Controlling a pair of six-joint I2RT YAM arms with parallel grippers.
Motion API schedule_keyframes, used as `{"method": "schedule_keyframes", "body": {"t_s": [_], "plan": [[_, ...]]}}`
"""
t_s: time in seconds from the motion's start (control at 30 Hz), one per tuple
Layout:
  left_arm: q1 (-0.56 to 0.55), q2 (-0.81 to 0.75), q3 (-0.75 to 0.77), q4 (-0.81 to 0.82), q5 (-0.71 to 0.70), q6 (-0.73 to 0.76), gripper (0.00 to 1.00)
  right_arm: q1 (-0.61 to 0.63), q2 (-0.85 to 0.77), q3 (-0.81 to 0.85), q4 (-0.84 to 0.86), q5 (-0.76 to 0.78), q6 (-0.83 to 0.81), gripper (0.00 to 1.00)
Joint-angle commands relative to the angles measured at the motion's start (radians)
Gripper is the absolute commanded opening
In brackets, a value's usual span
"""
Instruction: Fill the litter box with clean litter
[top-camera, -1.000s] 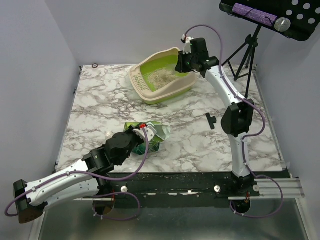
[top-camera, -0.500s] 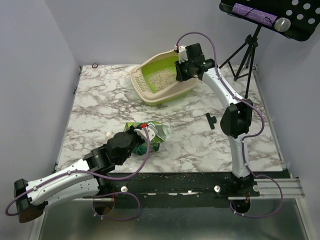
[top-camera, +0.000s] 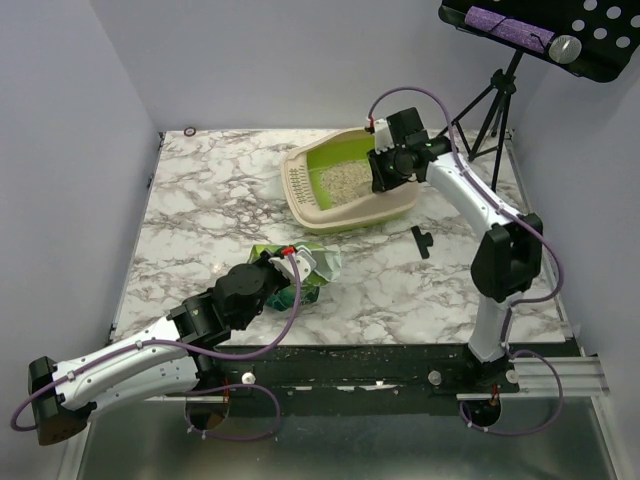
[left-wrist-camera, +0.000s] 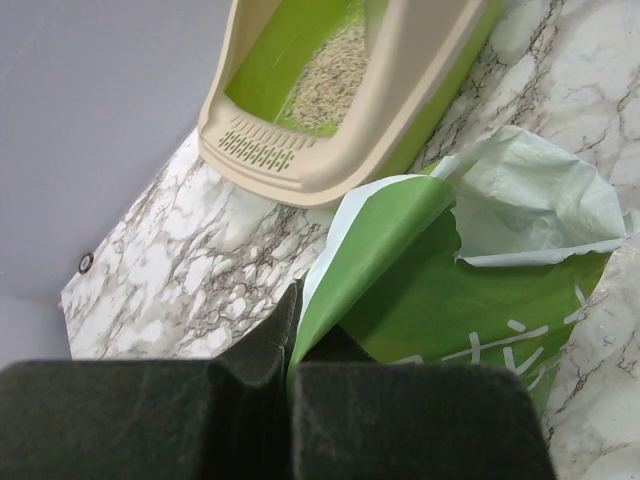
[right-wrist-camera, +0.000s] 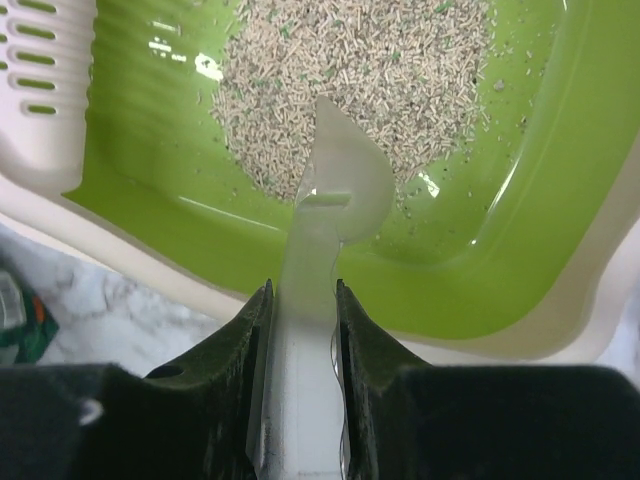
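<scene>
We see the left pincer (left-wrist-camera: 292, 385) pinched shut on the edge of the one crumpled green printed plastic bag (left-wrist-camera: 450, 290). There are white characters on the bag, just ahead and right of the tips, but they're only partly in view and we can't read them.

The right pincer (right-wrist-camera: 302, 300) clamps the handle of the single clear plastic scoop (right-wrist-camera: 335, 190), a finger pressed to each side. Ahead of its tips the scoop's blade reaches over one heap of pale grey-beige granular litter (right-wrist-camera: 360, 70). We can't tell whether it touches.

The litter lies inside the one rounded litter box, lime-green with a beige rim (right-wrist-camera: 520, 250). The frame crops the box's far end. The slotted section sits ahead-left of the right pincer.
</scene>
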Motion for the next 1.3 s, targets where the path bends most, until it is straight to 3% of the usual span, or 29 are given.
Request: {"method": "schedule_keyframes", "body": {"t_s": [0.0,0.13,0.37,0.5,0.87,1.27], "plan": [[-0.015,-0.003,0.023,0.051,0.026,-0.016,0.00,0.004,-0.167,-0.204,-0.035,0.055,0.049,0.00],[-0.018,0.005,0.025,0.051,0.023,-0.018,0.00,0.020,-0.316,-0.319,-0.002,0.077,0.097,0.00],[-0.027,0.010,0.020,0.055,0.015,-0.018,0.00,0.036,-0.509,-0.457,0.229,0.189,0.141,0.00],[-0.033,0.017,0.026,0.051,0.014,-0.019,0.00,0.046,-0.515,-0.437,0.182,0.289,0.161,0.00],[-0.041,0.025,0.032,0.042,-0.005,-0.016,0.00,0.078,-0.877,-0.681,0.359,-0.049,0.354,0.00],[-0.054,0.026,0.037,0.037,-0.043,-0.018,0.00,0.078,-1.063,-0.755,0.233,-0.371,0.465,0.00]]}}
